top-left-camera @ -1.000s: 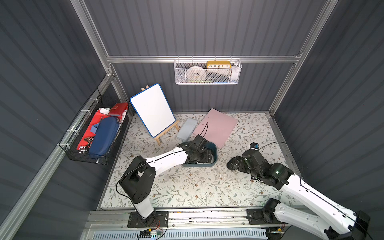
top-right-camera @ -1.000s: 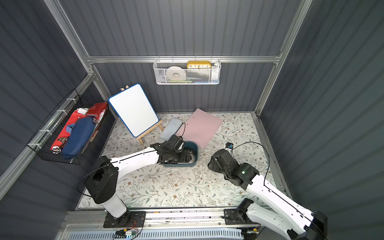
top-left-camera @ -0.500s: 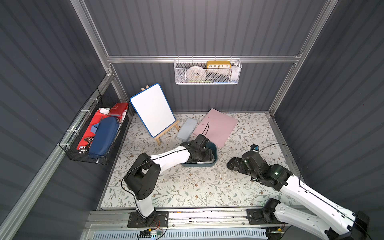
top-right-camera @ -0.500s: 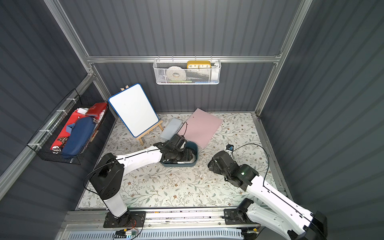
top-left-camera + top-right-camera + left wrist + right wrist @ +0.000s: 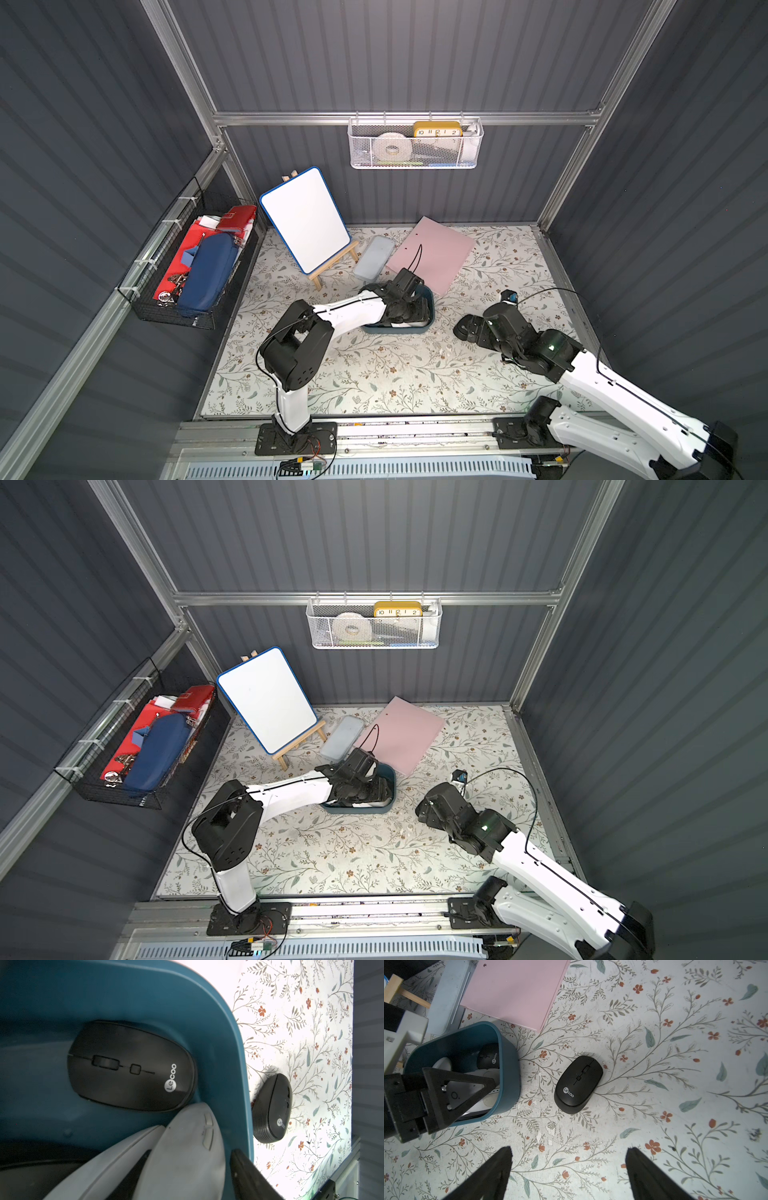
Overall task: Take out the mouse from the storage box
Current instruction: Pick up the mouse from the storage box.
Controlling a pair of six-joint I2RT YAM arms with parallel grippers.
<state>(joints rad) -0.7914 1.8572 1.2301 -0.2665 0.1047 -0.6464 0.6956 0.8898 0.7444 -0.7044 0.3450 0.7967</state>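
Mouse (image 5: 488, 1057) — black — lay inside the storage box (image 5: 506, 1076) at 12 o'clock, white mice (image 5: 187, 1157) toward 6 under the left gripper (image 5: 411, 313), grip impossible to tell. Another black mouse (image 5: 578, 1084) sat outside at 3 o'clock; right gripper (image 5: 570, 1148) nearby, fingers (image 5: 492, 1174) wide.

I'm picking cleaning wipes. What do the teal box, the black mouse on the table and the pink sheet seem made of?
The storage box looks like moulded plastic, smooth semi-matte: rounded corners, one-piece rim. The black mouse on the table seems matte plastic, with a printed logo and no glare. The pink sheet is probably card or thin plastic: flat, dull, crisp edges.
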